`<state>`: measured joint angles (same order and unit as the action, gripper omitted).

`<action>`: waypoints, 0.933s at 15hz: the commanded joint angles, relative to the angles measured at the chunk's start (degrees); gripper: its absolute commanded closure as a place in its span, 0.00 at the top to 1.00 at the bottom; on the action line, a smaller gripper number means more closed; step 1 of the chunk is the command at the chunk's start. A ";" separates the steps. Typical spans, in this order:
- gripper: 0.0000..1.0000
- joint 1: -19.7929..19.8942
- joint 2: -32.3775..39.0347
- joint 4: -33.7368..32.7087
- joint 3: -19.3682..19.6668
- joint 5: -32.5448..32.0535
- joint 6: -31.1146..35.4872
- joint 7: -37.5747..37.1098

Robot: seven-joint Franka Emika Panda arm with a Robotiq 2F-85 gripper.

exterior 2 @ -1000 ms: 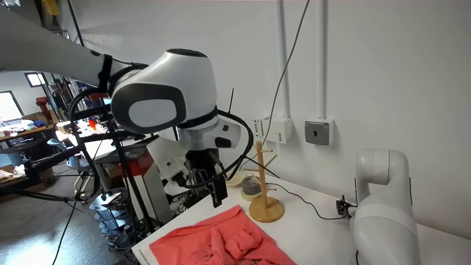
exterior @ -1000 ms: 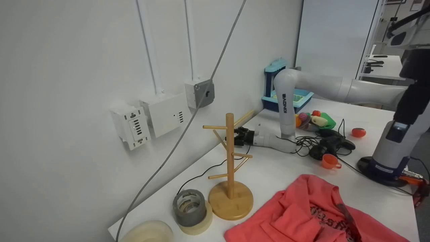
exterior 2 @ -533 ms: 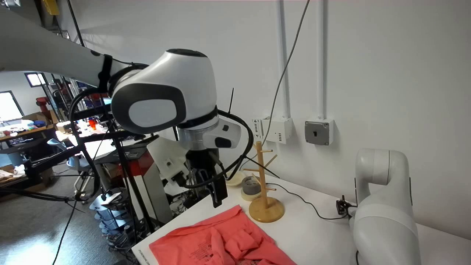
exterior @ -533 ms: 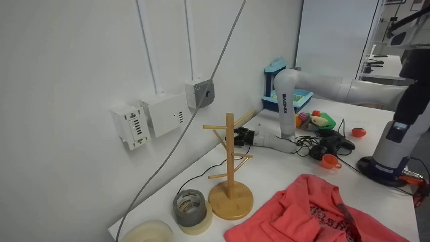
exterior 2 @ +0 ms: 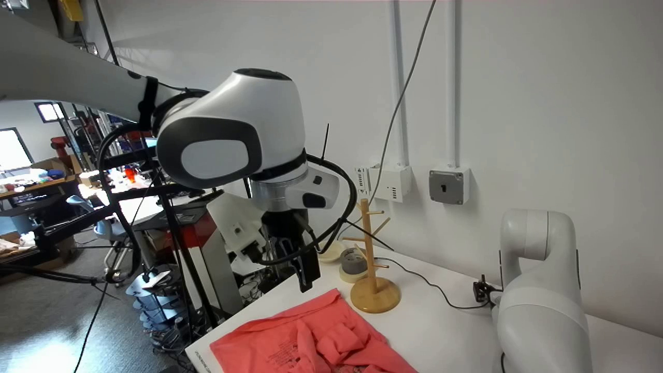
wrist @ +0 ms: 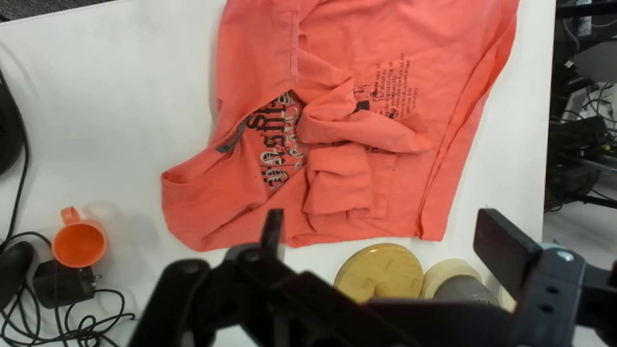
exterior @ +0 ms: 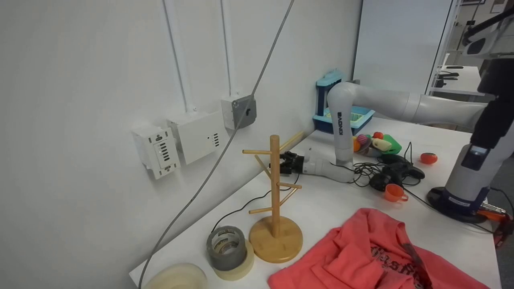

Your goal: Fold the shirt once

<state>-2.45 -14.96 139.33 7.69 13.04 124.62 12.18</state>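
Note:
The shirt is a coral-pink garment with dark lettering, lying rumpled on the white table. It shows in both exterior views (exterior: 353,257) (exterior 2: 295,339) and in the wrist view (wrist: 340,180). Its sleeves are bunched over its middle, and part of it is cut off by each frame's edge. My gripper (wrist: 380,217) is open and empty in the wrist view, with its fingers wide apart and the shirt's near edge between and beyond them. In an exterior view the gripper (exterior 2: 306,277) points down above the table, apart from the shirt.
A wooden peg stand (exterior: 275,237) and tape rolls (exterior: 227,249) stand beside the shirt; the stand base (wrist: 381,270) shows below it in the wrist view. An orange cup (wrist: 79,243), cables, and a second arm marked Kinova (exterior: 341,120) are also on the table.

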 commanded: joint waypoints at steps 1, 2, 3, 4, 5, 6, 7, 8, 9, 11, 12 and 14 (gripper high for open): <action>1.00 1.06 0.04 -0.09 -1.00 0.28 -0.17 0.21; 1.00 1.06 0.04 -0.09 -1.00 0.28 -0.17 0.21; 1.00 1.17 0.27 -0.08 -1.12 0.07 -0.04 -0.16; 1.00 1.28 0.83 -0.13 -1.30 -0.02 0.05 -0.71; 1.00 1.30 1.29 -0.18 -1.38 0.14 0.01 -0.99; 1.00 1.35 2.00 -0.18 -1.50 0.12 0.30 -1.41; 1.00 1.44 2.64 -0.23 -1.55 0.08 0.39 -1.76; 1.00 1.56 3.39 -0.34 -1.49 0.24 0.34 -1.96; 1.00 1.82 4.00 -0.30 -1.63 -0.28 0.76 -2.63; 1.00 1.70 3.25 0.10 -1.73 0.04 0.03 -1.81; 1.00 1.79 3.74 0.10 -1.79 0.00 0.10 -1.92; 1.00 1.77 3.87 0.09 -1.93 -0.01 0.10 -1.92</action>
<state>-1.70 -11.12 139.50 6.73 12.85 124.87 10.10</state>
